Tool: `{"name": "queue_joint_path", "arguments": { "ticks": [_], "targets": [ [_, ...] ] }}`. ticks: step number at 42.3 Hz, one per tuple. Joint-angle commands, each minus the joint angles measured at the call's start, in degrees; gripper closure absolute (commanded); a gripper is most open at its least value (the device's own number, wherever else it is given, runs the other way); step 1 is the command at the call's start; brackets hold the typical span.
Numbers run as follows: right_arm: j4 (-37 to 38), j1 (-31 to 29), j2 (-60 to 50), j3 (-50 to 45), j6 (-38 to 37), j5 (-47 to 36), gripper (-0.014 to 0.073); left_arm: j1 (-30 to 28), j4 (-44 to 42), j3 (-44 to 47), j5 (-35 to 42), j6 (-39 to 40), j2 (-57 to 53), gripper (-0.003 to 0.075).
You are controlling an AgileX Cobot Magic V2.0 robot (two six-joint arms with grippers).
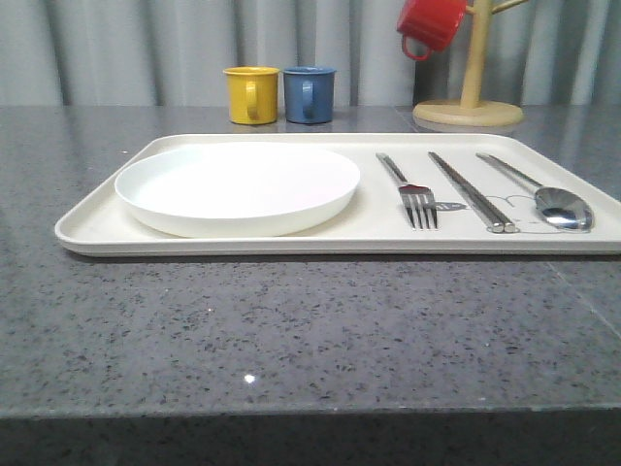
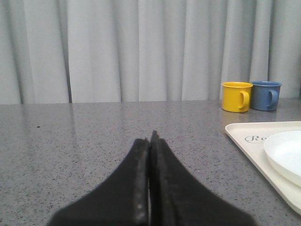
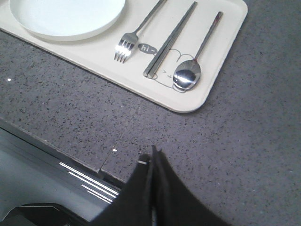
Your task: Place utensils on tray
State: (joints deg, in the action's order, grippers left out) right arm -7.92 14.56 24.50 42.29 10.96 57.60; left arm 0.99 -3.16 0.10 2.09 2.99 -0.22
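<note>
The gray speckled table [image 1: 291, 330] is bare at the front. In the left wrist view, the left tool [image 2: 150, 136] has its two black fingers pressed together, with nothing between them. It sits low over the table, off to the side of the tray. In the right wrist view, the right tool [image 3: 153, 153] is pressed together too and holds nothing. It is over the table near its front edge, apart from the tray.

Next comes the cream tray [image 1: 97, 233], lying flat on the table. A round white plate [image 1: 238, 186] sits on its left part. On its right part lie the fork [image 1: 412, 194], then the chopsticks [image 1: 473, 191], then the spoon [image 1: 553, 199], side by side and not touching.

Behind the tray stand a yellow cup [image 1: 251, 94] and a blue cup [image 1: 310, 94], close together. A red cup [image 1: 429, 23] hangs on a wooden stand [image 1: 469, 97] at the back right.
</note>
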Motion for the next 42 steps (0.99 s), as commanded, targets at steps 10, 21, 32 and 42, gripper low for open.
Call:
{"name": "queue_joint_path", "arguments": {
  "ticks": [10, 21, 32, 42],
  "targets": [
    [0.0, 0.1, 0.4, 1.3, 0.2, -3.8, 0.0661, 0.2, 3.2, 0.8, 4.1, -1.9, -1.3, 0.0741],
    [0.0, 0.1, 0.4, 1.3, 0.2, -3.8, 0.0661, 0.2, 7.9, 0.8, 4.1, -8.6, -1.3, 0.0741],
    [0.0, 0.1, 0.4, 1.3, 0.2, -3.8, 0.0661, 0.2, 7.9, 0.8, 4.1, -8.6, -1.3, 0.0741],
    [0.0, 0.1, 0.4, 1.3, 0.2, -3.8, 0.0661, 0.2, 7.9, 0.8, 4.1, -8.6, -1.3, 0.0741]
  ]
}}
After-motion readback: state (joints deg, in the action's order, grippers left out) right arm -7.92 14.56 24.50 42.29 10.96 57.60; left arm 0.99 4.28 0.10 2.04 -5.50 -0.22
